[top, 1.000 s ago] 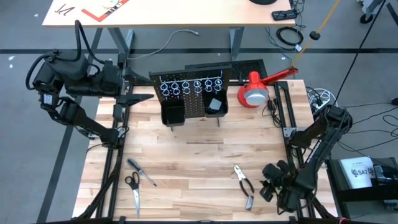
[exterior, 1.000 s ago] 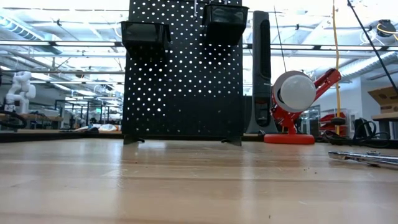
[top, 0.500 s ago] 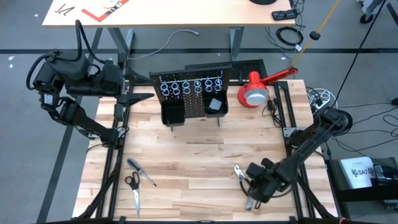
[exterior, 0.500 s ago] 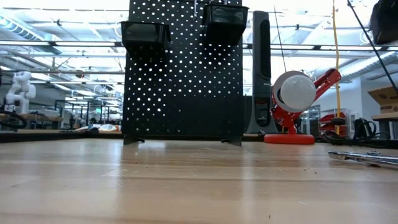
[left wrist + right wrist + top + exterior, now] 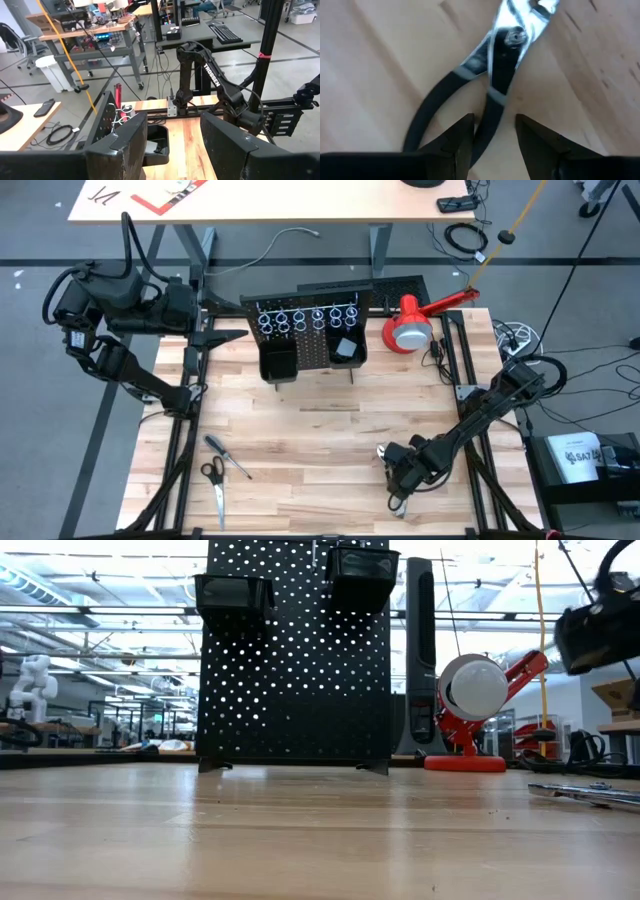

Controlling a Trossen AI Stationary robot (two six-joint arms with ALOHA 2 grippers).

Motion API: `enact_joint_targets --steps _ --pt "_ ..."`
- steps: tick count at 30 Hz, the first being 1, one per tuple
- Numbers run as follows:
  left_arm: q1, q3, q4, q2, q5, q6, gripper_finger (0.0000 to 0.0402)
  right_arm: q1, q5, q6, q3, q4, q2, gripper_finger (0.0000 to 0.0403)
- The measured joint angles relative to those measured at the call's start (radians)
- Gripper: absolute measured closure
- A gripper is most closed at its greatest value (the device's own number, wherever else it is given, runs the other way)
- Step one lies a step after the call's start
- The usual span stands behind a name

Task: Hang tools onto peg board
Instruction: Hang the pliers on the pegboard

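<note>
right end effector (image 5: 398, 476) now over pliers (image 5: 485, 90)

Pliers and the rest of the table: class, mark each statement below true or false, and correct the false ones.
1. The right gripper hangs open over the pliers. True.
2. The pliers hang on the peg board. False: they lie on the table.
3. The scissors lie beside the screwdriver. True.
4. The left gripper holds the scissors. False: it is open and empty, beside the peg board.

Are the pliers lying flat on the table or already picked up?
Lying flat. The right wrist view shows the pliers resting on the wooden table, with the right tool open and straddling one handle, not yet closed.
</note>
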Motion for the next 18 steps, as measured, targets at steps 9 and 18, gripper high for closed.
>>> enact_joint_targets --steps 9,18 --pt "0.000 0.000 0.000 0.000 0.000 -0.002 0.0208 -0.067 -0.057 -0.092 0.003 -0.011 0.042 0.0281" --pt "0.000 0.000 0.000 0.000 0.000 -0.001 0.0208 -0.081 -0.061 -0.185 0.002 -0.013 0.044 0.0379"
